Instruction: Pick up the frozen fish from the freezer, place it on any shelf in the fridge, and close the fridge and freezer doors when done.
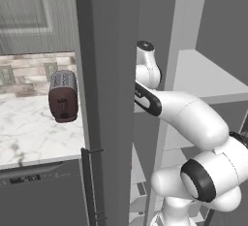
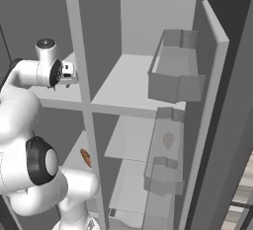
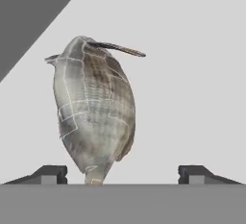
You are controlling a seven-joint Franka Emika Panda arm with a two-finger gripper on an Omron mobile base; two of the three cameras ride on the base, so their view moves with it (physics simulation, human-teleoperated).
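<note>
In the hand view the pincer [image 3: 123, 174] stands open, its two dark fingertips [image 3: 48, 174] wide apart at 7 and 5 o'clock, with the frozen fish [image 3: 93, 110] between them and clear of both. The fish lies on a white freezer shelf [image 3: 192, 74]; its grey-brown scaled body runs from 6 o'clock up toward 12, with a thin dark fin sticking out toward 1 o'clock. In the left base view the white arm [image 1: 193, 118] reaches from 5 o'clock into the freezer [image 1: 155, 26], behind the open dark door [image 1: 109, 74]. A red-brown toaster [image 1: 63, 96] sits on the marble bench [image 1: 29, 133] at 9 o'clock. In the right base view the fridge [image 2: 143, 21] stands open, with its top shelf [image 2: 123, 83] near the centre.
</note>
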